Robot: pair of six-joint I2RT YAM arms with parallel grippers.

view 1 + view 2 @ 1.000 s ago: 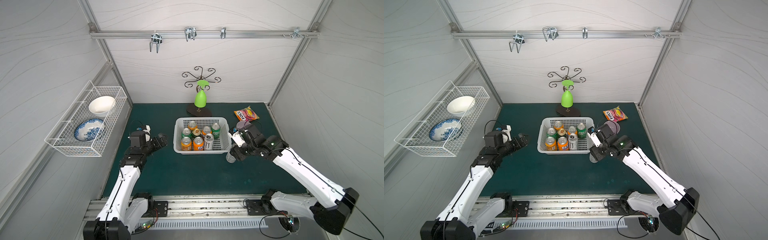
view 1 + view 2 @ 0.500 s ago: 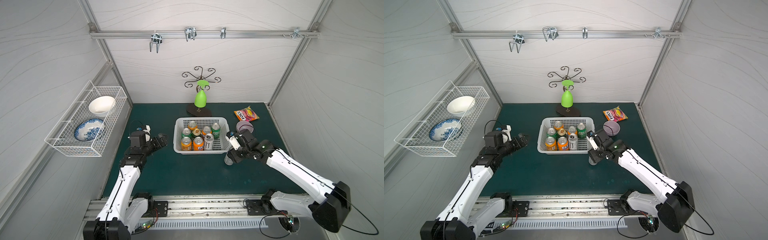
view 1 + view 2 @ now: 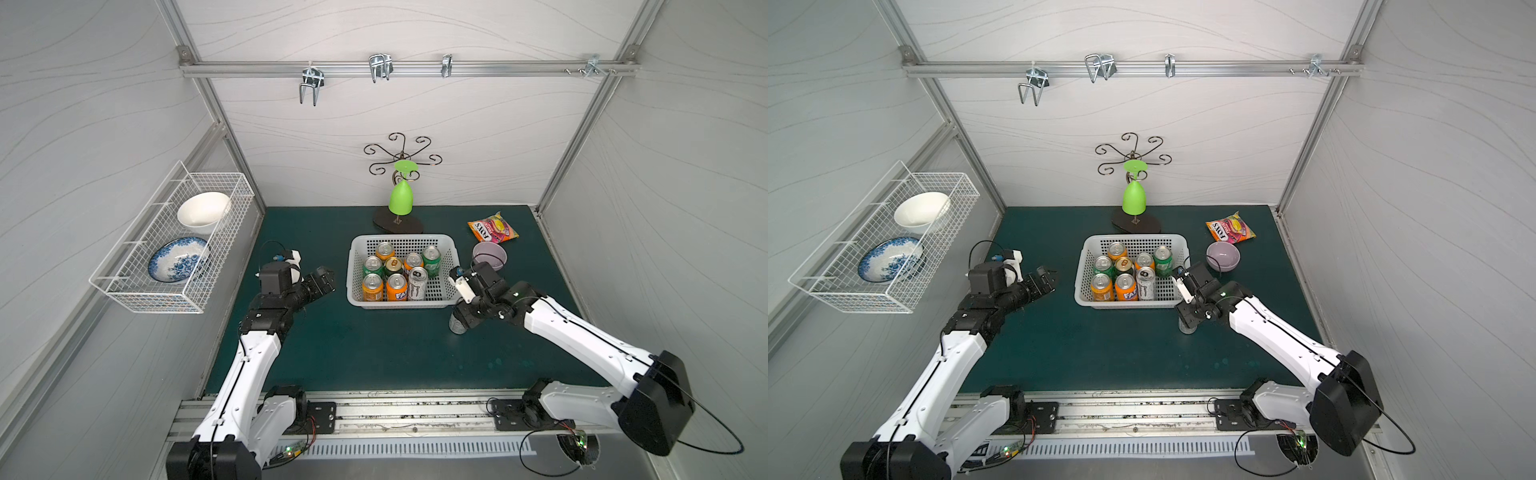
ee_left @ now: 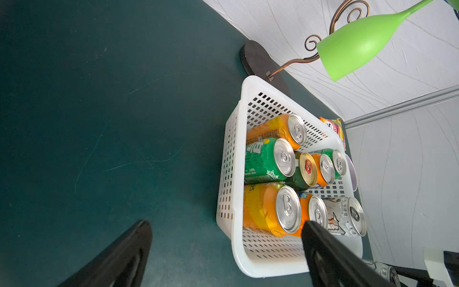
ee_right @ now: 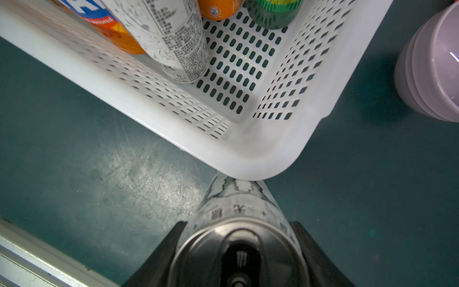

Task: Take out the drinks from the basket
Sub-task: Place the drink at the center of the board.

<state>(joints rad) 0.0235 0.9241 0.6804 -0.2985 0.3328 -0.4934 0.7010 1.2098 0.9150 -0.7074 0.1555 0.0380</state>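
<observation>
The white perforated basket (image 3: 399, 304) (image 3: 1125, 305) stands mid-mat and holds several upright drinks (image 3: 394, 272): orange, green, one gold-topped, and a tall silver-white can (image 3: 417, 283) (image 5: 171, 37). My right gripper (image 3: 462, 318) (image 5: 238, 226) is shut on another slim silver-white can (image 3: 458, 327) (image 3: 1187, 327) (image 5: 236, 198). It holds that can upright just outside the basket's near right corner, low over the mat. I cannot tell whether the can's foot touches the mat. My left gripper (image 3: 326, 280) (image 4: 227, 223) is open and empty, left of the basket.
A lilac bowl (image 3: 489, 255) sits right of the basket, with an orange-yellow snack packet (image 3: 493, 226) behind it. A green glass hangs on a scrolled stand (image 3: 401, 199) behind the basket. A wire rack (image 3: 174, 245) with bowls hangs on the left wall. A metal rail (image 3: 395, 415) runs along the front.
The right arm has swung nearer and lower, bringing the silver-white can down beside the basket's near right corner. The left arm has not moved.
</observation>
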